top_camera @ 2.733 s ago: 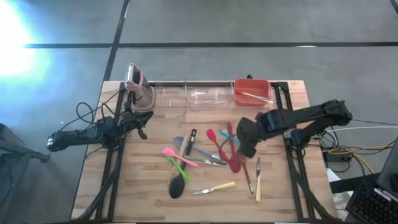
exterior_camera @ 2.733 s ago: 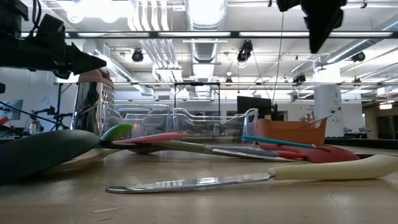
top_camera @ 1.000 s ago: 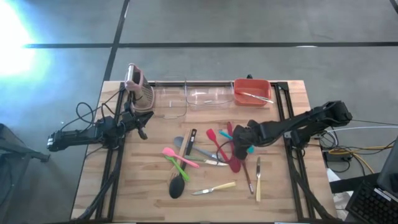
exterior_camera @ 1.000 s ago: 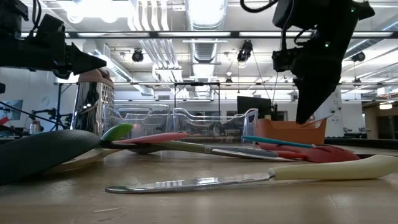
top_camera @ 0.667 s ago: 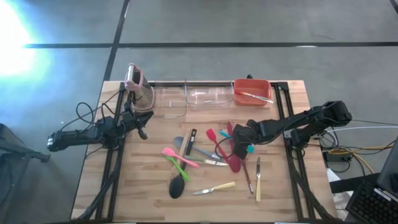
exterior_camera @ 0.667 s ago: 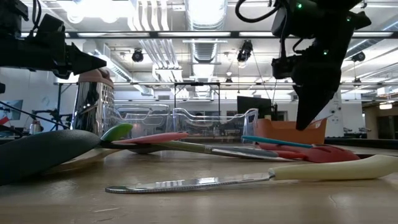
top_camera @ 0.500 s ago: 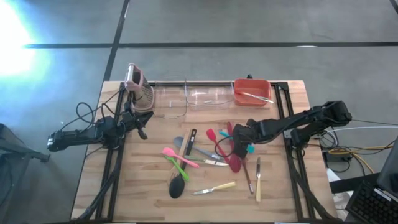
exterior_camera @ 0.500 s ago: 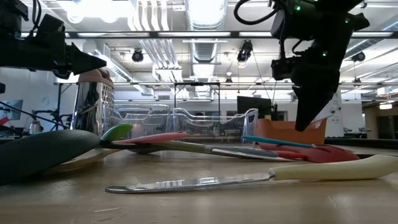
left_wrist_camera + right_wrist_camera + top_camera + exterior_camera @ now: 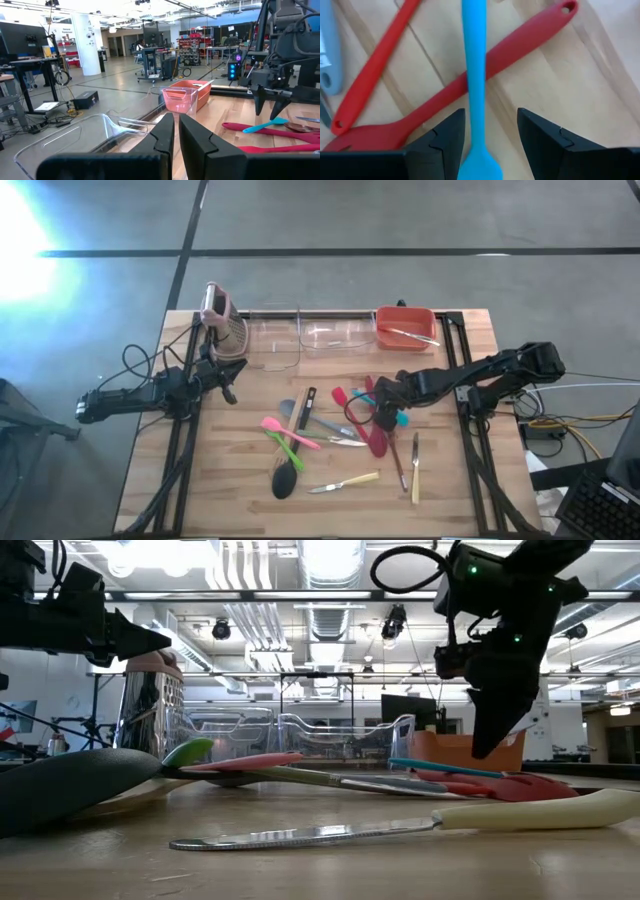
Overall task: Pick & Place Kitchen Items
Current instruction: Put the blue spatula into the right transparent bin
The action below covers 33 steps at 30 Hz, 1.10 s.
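A blue silicone spatula (image 9: 472, 70) lies on the table, crossing one red utensil (image 9: 520, 47). My right gripper (image 9: 491, 112) hangs over it, pointing steeply down and open. Its two fingers stand on either side of the blue handle with gaps between. In the high view this gripper (image 9: 383, 412) sits at the right of the utensil pile, and the spatula's blue end (image 9: 402, 420) shows beside it. Pink (image 9: 275, 425), green (image 9: 290, 442), black (image 9: 285, 478) and wooden (image 9: 296, 412) utensils and pale-handled knives (image 9: 345, 482) lie spread on the table. My left gripper (image 9: 172, 135) waits shut at the table's left (image 9: 230, 392).
A red-orange bin (image 9: 405, 326) holding a utensil stands at the far right. Two clear bins (image 9: 335, 335) stand beside it along the far edge. A pink-topped box grater is at the far left. Bare wood (image 9: 450, 470) lies near the front right.
My right gripper has sunk toward the blue spatula and shifted a little toward the table's left, still open. The utensils have not moved.
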Each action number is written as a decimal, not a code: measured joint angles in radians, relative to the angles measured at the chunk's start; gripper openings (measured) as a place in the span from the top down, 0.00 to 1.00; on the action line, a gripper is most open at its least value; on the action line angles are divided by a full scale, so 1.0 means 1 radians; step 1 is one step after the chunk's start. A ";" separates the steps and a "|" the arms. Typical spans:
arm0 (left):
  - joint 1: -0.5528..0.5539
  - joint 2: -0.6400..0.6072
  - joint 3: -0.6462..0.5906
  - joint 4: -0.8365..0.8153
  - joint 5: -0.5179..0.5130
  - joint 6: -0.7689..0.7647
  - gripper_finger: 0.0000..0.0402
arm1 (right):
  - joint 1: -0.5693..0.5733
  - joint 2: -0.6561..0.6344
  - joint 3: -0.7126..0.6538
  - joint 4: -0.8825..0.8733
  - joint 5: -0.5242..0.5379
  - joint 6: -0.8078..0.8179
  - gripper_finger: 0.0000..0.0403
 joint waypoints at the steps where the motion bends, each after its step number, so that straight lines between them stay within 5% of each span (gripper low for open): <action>1: 0.000 0.000 0.000 0.000 0.000 0.000 0.92 | 0.000 0.000 -0.006 0.010 -0.008 0.000 0.56; 33: 0.000 0.000 0.000 0.000 0.000 0.000 0.92 | -0.010 0.000 -0.148 0.207 -0.033 0.005 0.60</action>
